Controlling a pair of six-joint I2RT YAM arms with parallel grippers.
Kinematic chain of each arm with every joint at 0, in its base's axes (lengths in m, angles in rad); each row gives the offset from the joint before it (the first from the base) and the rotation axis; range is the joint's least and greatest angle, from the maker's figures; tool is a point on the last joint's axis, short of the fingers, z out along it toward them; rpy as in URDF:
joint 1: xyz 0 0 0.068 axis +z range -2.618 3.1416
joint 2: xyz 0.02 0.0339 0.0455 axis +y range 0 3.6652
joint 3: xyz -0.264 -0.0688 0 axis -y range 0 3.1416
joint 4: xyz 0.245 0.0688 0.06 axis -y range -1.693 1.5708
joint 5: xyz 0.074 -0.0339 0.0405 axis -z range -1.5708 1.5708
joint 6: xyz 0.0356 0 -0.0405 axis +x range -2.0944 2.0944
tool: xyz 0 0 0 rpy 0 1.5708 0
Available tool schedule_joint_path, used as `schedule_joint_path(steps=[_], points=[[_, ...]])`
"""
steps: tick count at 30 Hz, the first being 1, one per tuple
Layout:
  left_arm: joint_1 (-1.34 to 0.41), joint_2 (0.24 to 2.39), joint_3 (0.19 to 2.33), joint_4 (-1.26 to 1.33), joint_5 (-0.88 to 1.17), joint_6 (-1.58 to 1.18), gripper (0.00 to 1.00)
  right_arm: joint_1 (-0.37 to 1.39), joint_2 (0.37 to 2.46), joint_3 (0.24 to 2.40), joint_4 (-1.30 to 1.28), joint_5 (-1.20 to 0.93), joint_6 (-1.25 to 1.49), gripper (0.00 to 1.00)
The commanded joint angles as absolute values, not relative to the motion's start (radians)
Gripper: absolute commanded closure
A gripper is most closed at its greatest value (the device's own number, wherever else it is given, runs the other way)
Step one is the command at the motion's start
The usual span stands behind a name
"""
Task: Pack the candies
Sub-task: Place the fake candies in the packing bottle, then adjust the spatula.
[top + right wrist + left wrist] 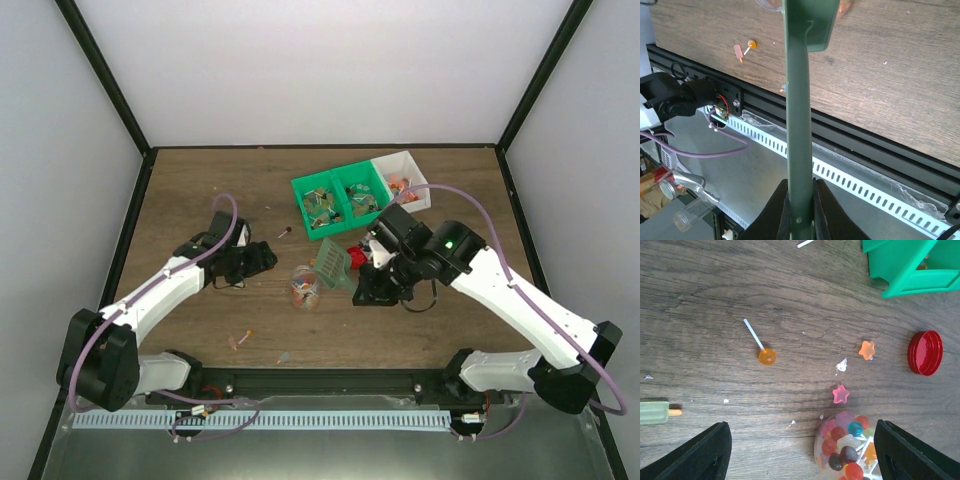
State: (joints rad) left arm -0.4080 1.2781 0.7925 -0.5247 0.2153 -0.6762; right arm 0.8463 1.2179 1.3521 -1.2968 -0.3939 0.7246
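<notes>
Green scoop [799,100] sits clenched in the right gripper [800,197]; the left gripper [800,452] hangs released near the part-filled jar [846,447]. Candies [840,394] ahead of it on the counter [715,315] lie unpacked.

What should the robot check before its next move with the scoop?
1. Right end effector shut on scoop handle: ok.
2. Left end effector open: ok.
3. Jar upright, lid off, candies inside: ok.
4. Every candy packed: not ok; lollipop, orange star and pink star lie on the table.
5. Scoop loaded: cannot tell.
</notes>
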Motion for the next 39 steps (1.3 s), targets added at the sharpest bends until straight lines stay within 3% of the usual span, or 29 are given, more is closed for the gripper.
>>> schedule_joint_path(steps=[1,4,7,12,16,21,26,31,37,39], points=[[-0.405,1.251,0.824,-0.504,0.247,-0.663,0.2,0.81,1.161,1.41,-1.277,-0.39,0.762,0.99],[-0.405,1.224,0.871,-0.469,0.292,-0.64,0.14,0.733,1.117,1.406,-1.185,-0.48,0.778,0.99],[-0.413,1.234,0.949,-0.396,0.401,-0.608,0.01,0.665,1.092,1.33,-1.002,-0.682,0.788,0.99],[-0.423,1.279,1.058,-0.219,0.678,-0.61,0.0,0.649,1.124,1.286,-0.912,-0.841,0.731,0.99],[-0.425,1.266,1.075,-0.13,0.746,-0.629,0.0,0.634,1.159,1.31,-0.924,-0.876,0.664,0.99],[-0.426,1.254,1.045,-0.043,0.832,-0.653,0.23,0.598,1.189,1.332,-0.923,-0.915,0.606,0.99],[-0.424,1.205,0.999,-0.023,0.836,-0.652,0.32,0.452,1.193,1.33,-0.932,-1.029,0.537,0.99],[-0.424,1.193,0.967,-0.001,0.852,-0.675,0.48,0.396,1.226,1.347,-0.951,-1.113,0.474,0.99],[-0.426,1.198,0.939,0.072,0.87,-0.731,0.86,0.396,1.249,1.346,-0.979,-1.153,0.418,0.99],[-0.426,1.198,0.925,0.109,0.862,-0.764,0.94,0.397,1.254,1.347,-0.992,-1.155,0.398,0.99]])
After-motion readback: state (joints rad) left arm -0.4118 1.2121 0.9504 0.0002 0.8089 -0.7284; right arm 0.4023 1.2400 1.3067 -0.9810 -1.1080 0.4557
